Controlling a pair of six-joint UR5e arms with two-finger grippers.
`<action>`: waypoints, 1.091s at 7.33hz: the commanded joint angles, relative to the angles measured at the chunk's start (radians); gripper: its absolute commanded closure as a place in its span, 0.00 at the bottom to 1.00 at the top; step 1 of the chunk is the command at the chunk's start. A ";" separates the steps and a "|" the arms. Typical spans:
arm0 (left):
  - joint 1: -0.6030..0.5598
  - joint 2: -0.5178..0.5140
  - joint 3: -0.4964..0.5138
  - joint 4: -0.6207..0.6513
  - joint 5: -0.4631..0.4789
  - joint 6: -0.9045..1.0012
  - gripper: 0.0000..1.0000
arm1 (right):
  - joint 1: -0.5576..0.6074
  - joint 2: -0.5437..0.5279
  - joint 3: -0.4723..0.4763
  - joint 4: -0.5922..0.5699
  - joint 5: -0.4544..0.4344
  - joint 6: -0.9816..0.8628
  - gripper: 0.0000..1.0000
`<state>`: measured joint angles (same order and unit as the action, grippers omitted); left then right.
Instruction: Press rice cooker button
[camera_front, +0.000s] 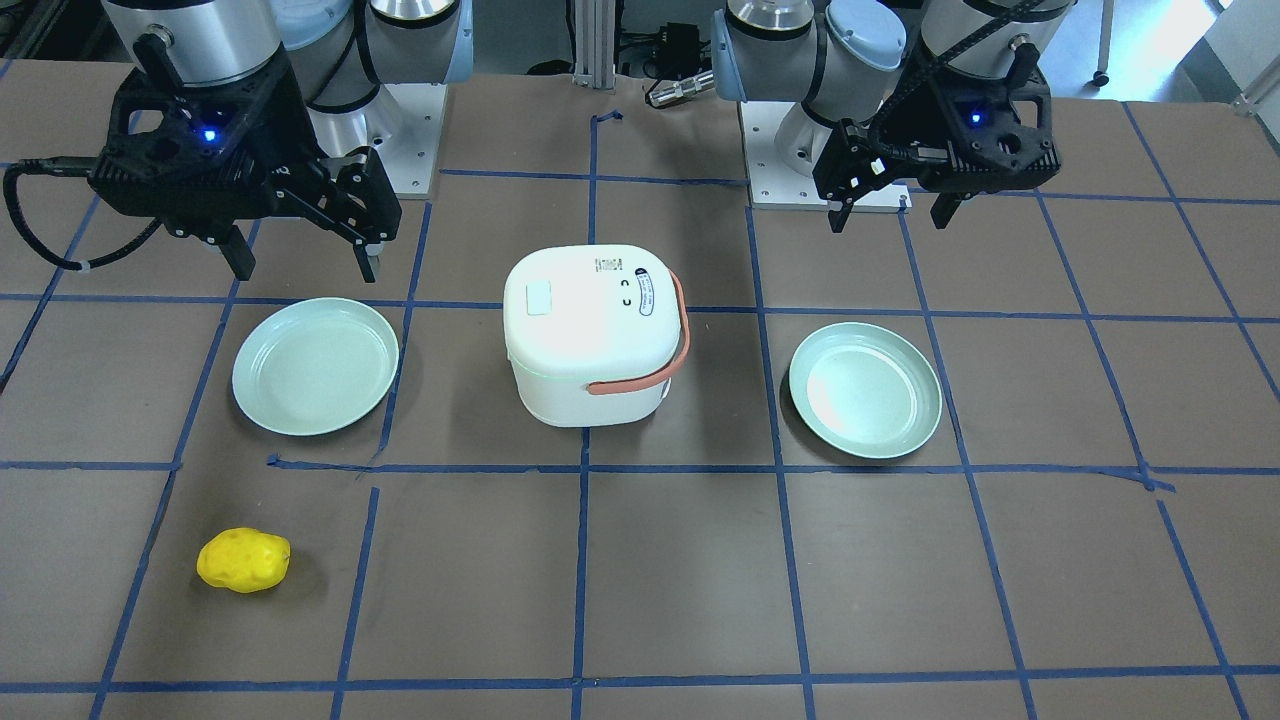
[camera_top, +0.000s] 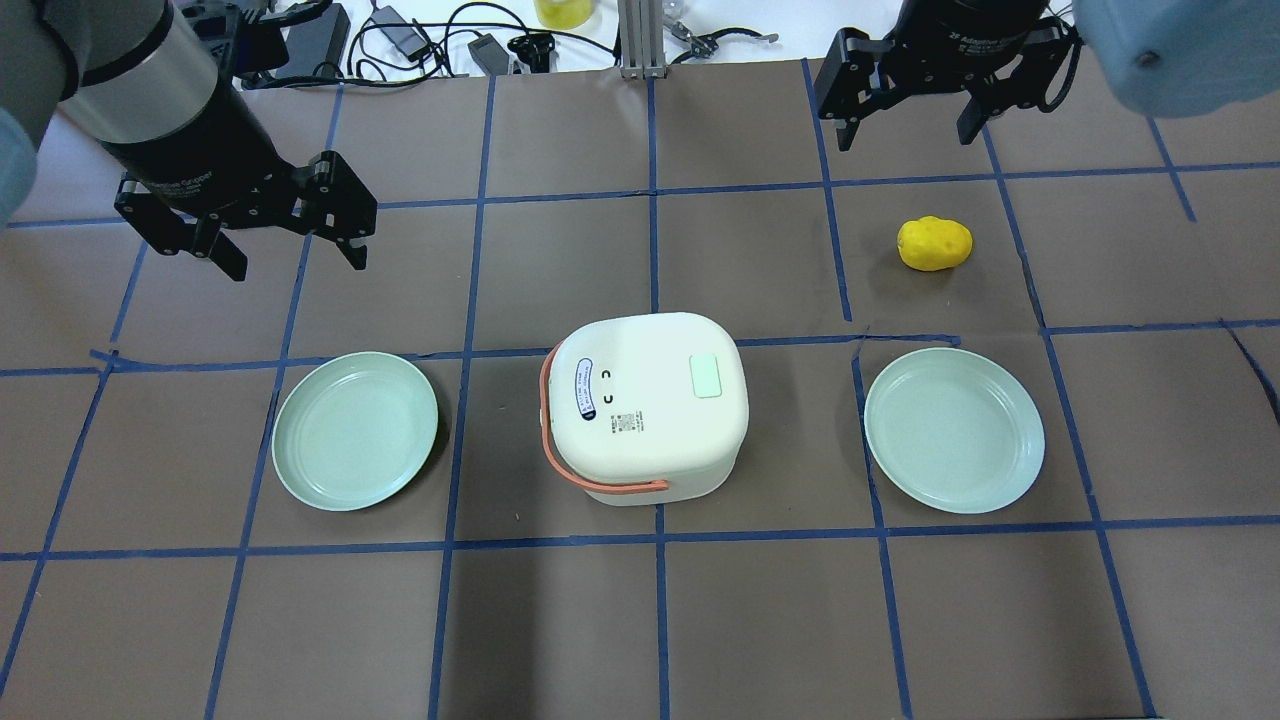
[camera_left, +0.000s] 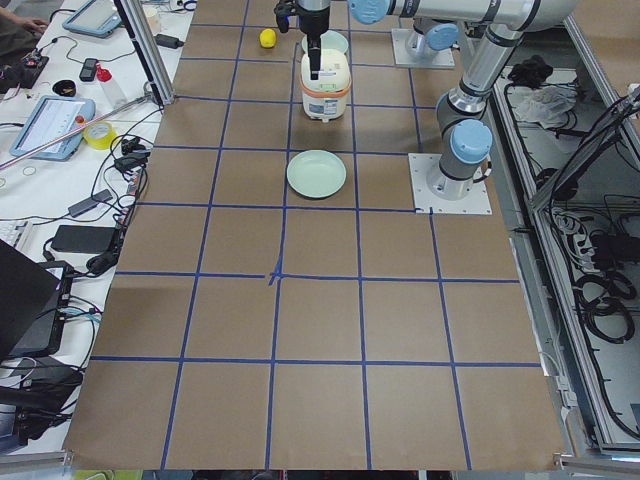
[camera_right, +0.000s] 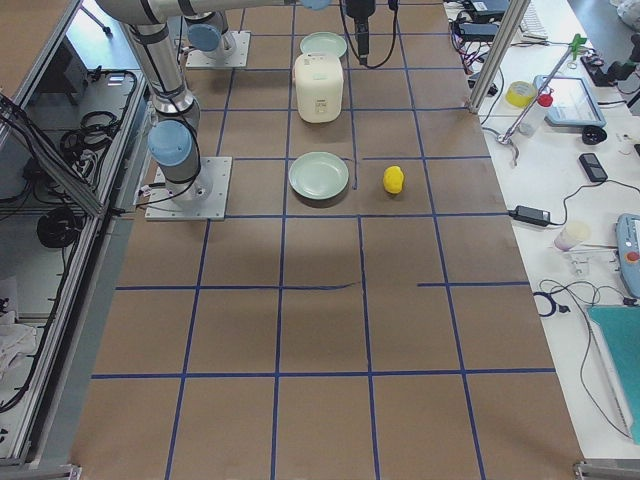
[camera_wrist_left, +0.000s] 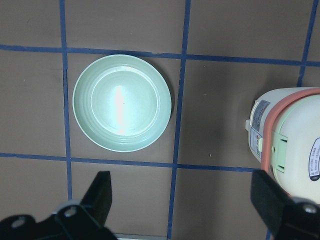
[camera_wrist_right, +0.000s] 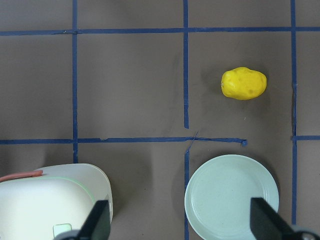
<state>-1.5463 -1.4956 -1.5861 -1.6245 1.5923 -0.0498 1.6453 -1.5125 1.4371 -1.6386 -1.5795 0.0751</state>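
Note:
A white rice cooker (camera_top: 645, 410) with an orange handle stands shut at the middle of the table. A pale green rectangular button (camera_top: 706, 376) sits on its lid; it also shows in the front-facing view (camera_front: 538, 298). My left gripper (camera_top: 297, 262) hangs open and empty above the table, behind and to the left of the cooker. My right gripper (camera_top: 905, 138) hangs open and empty far behind and to the right of it. The left wrist view shows the cooker (camera_wrist_left: 295, 135) at its right edge. The right wrist view shows it (camera_wrist_right: 55, 200) at the lower left.
A pale green plate (camera_top: 355, 430) lies left of the cooker and another (camera_top: 953, 430) lies right of it. A yellow potato-like object (camera_top: 934, 243) lies behind the right plate, below my right gripper. Cables and devices lie beyond the table's far edge.

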 joint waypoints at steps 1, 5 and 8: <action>0.000 0.000 0.000 0.000 0.000 0.001 0.00 | -0.001 0.000 0.000 0.002 0.000 0.000 0.00; 0.000 0.000 0.000 0.000 0.000 -0.001 0.00 | 0.002 0.002 0.000 0.002 0.001 0.000 0.06; 0.000 0.000 0.000 0.000 0.000 0.001 0.00 | 0.017 0.006 0.008 0.009 0.000 0.002 0.99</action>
<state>-1.5462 -1.4956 -1.5861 -1.6245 1.5922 -0.0499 1.6546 -1.5076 1.4396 -1.6344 -1.5779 0.0756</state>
